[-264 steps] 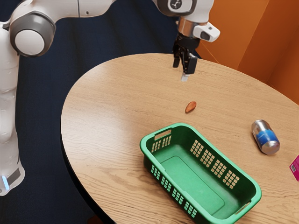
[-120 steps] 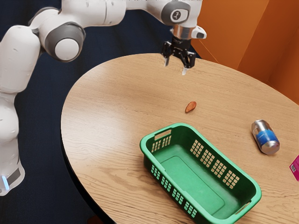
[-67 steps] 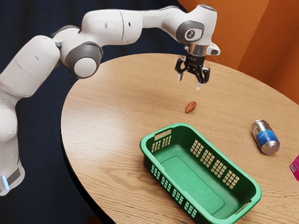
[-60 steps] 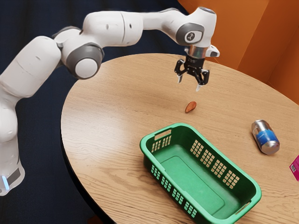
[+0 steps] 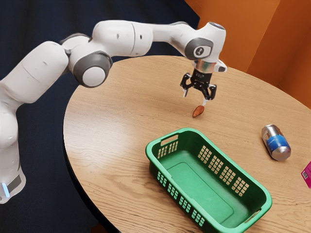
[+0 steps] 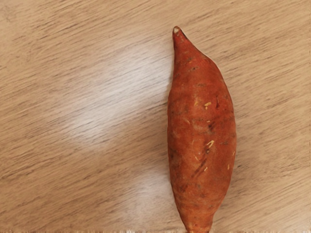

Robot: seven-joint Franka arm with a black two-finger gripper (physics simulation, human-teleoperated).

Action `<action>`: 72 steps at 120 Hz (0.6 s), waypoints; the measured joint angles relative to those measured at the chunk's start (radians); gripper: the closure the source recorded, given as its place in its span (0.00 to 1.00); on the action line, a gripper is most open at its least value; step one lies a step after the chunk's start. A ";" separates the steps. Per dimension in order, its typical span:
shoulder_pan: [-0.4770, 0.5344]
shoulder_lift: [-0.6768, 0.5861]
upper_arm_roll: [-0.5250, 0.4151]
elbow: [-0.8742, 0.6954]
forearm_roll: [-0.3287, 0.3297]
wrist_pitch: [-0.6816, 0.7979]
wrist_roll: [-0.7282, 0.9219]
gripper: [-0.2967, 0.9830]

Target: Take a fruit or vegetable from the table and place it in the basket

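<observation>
At the exterior view's left, a white robot arm (image 5: 121, 39) is seen extended over a round wooden table (image 5: 112, 111). Farther right, a green basket (image 5: 194, 184) is placed within reach for the drop. Beyond its rim, the black gripper (image 5: 195, 98) is poised above the tabletop, its two fingers spread wide with nothing gripped. Just below the fingertips, a sweet potato (image 5: 198, 111) is laid on its side on the wood; whether it is touched cannot be told. For a sound grasp, the hand should be centred over the thick middle, the fingers lowered along either flank, across the narrow width, and the pinch made only once both sides are straddled; by the tapered tip, the hold could easily be lost. Toward the exterior view's right, a silver-and-blue can (image 5: 276, 142) and a partly cropped pink box (image 5: 307, 174) are seen, well apart from the pickup.
</observation>
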 joint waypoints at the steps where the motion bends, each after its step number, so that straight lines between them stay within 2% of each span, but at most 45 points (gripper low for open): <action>1: -0.001 0.001 0.000 0.000 0.000 0.000 -0.001 0.23; 72: -0.031 0.035 0.021 0.019 0.013 0.012 -0.028 0.23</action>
